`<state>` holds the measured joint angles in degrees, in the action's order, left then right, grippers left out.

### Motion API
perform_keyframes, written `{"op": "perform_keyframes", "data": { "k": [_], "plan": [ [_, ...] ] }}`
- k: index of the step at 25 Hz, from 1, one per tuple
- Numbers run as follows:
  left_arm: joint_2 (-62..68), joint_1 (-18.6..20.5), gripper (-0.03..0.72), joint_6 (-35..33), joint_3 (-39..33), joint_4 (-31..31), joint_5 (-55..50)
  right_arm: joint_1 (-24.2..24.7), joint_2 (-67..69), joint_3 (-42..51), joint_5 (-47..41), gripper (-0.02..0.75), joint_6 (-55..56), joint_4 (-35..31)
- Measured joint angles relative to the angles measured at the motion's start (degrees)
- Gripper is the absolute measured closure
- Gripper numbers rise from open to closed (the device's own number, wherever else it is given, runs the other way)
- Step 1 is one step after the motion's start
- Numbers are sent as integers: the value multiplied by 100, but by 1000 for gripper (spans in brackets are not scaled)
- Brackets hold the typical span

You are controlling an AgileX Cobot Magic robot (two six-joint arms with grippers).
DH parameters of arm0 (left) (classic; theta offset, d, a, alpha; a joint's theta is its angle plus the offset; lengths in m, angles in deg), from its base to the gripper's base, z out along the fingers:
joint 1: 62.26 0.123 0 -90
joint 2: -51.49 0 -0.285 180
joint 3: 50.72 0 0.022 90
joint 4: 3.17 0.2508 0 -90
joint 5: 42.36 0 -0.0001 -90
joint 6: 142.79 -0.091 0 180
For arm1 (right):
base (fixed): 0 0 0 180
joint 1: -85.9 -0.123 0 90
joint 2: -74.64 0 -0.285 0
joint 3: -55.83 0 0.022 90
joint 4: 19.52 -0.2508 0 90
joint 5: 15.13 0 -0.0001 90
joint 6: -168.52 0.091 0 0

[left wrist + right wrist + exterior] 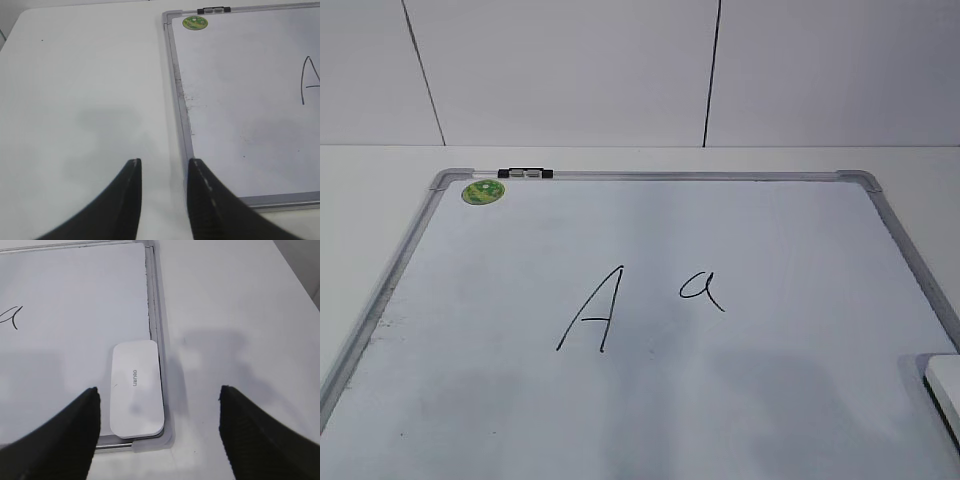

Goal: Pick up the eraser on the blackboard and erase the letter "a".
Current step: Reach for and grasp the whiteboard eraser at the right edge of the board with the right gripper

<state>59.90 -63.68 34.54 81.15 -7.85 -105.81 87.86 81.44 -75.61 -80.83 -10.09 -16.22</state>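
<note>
White surface carries the blackboard [650,420]; right end effector [157,395], wide and empty, should centre over the eraser [137,388].

One blackboard [800,400] lying flat, one eraser [137,388] sitting on it, one green magnet [483,192] resting too, two letters showing: one capital "A" [592,312], one letter "a" [702,289]

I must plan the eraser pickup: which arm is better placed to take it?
Right. The right gripper hangs open near the eraser at the blackboard's right edge; the left gripper hangs at the board's far left edge.
</note>
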Motion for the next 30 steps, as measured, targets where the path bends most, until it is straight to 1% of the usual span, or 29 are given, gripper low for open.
{"op": "perform_keyframes", "data": {
  "k": [30],
  "plan": [
    [0, 0, 454, 0, 0, 0, 0, 0, 0, 0, 0, 146, 0, 0]
  ]
}}
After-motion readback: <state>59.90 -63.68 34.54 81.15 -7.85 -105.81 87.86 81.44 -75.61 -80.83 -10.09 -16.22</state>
